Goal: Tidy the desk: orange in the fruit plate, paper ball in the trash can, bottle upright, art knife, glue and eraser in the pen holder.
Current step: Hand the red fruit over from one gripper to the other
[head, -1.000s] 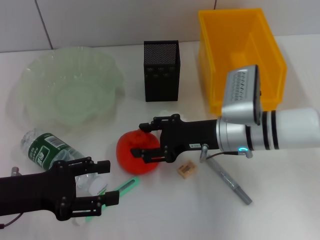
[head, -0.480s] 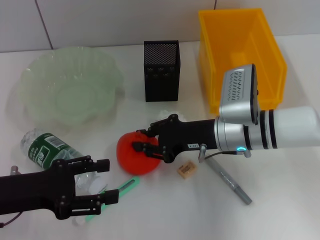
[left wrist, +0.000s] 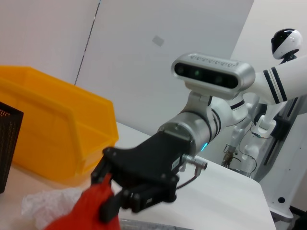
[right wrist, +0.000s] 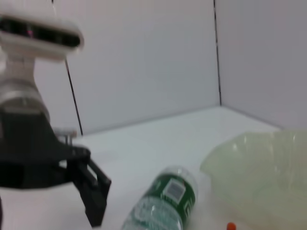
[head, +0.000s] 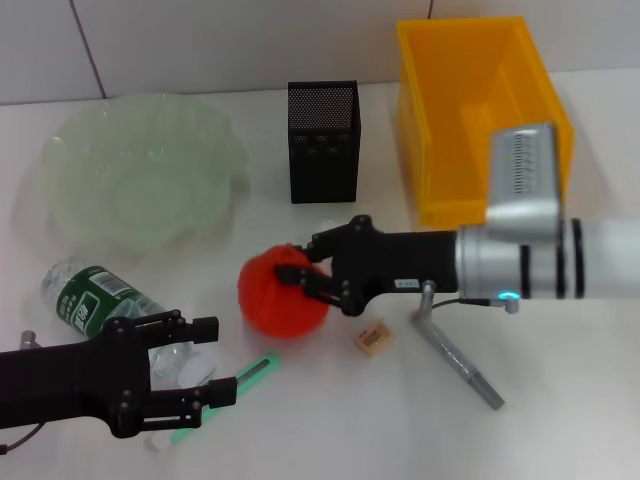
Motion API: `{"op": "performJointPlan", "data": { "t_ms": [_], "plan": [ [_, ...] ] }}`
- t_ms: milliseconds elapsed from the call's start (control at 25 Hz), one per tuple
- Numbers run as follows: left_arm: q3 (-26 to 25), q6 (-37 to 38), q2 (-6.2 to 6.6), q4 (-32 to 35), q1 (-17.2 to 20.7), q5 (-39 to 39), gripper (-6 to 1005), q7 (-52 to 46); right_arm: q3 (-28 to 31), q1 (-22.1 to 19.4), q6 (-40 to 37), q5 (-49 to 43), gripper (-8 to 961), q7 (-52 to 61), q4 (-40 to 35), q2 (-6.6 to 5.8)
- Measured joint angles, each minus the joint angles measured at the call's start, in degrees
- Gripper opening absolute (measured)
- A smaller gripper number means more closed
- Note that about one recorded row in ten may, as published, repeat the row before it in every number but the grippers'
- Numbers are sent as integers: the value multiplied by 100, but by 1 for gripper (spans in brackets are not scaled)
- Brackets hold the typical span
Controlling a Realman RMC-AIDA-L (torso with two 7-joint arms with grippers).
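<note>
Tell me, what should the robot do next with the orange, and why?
Probably lift it and carry it toward the fruit plate. The right gripper is shut on the orange, which seems to sit just off the table, and the plate lies empty.

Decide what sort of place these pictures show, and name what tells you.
Probably a robot test bench set up as a desk: a plain white table against a tiled wall, a mesh pen holder, and a second robot standing beyond.

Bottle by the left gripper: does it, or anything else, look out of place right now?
Yes. The bottle lies on its side just beyond the open left gripper. Eraser and art knife lie loose on the desk; right gripper is shut on the orange.
</note>
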Motion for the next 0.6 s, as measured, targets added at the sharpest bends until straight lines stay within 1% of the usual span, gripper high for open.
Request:
{"op": "performJointPlan", "data": {
  "t_ms": [80, 120, 160, 200, 280, 320, 360, 480, 520, 560, 600],
  "plan": [
    [0, 0, 0, 0, 0, 0, 792, 0, 0, -143, -251, 139, 183, 0, -149, -7],
    [0, -4, 0, -8, 5, 0, 792, 7, -1, -287, -558, 316, 175, 0, -305, -12],
    [0, -4, 0, -8, 5, 0, 792, 7, -1, -287, -558, 316, 167, 0, -305, -12],
    [0, -8, 0, -9, 9, -1, 792, 8, -2, -358, -718, 436, 159, -1, -386, -17],
    [0, -10, 0, -8, 14, 0, 792, 9, -17, -467, -946, 738, 142, 0, -552, -21],
    [0, -10, 0, -8, 14, 0, 792, 9, -53, -502, -1053, 1087, 134, -1, -718, -21],
    [0, -10, 0, -8, 14, 0, 792, 9, -53, -502, -1053, 1087, 130, -1, -718, -21],
    [0, -12, -12, -2, 23, 0, 791, 9, -68, -310, -1032, 1429, 116, 9, -836, -20],
    [0, -12, -12, -2, 23, 0, 791, 9, -73, -35, -885, 1498, 112, 41, -849, -19],
    [0, -12, -12, -2, 23, 0, 791, 9, -73, -35, -885, 1498, 107, 41, -849, -19],
    [0, -12, -15, -5, 23, -2, 791, 9, -73, 126, -773, 1508, 103, 63, -844, -15]
  ]
}}
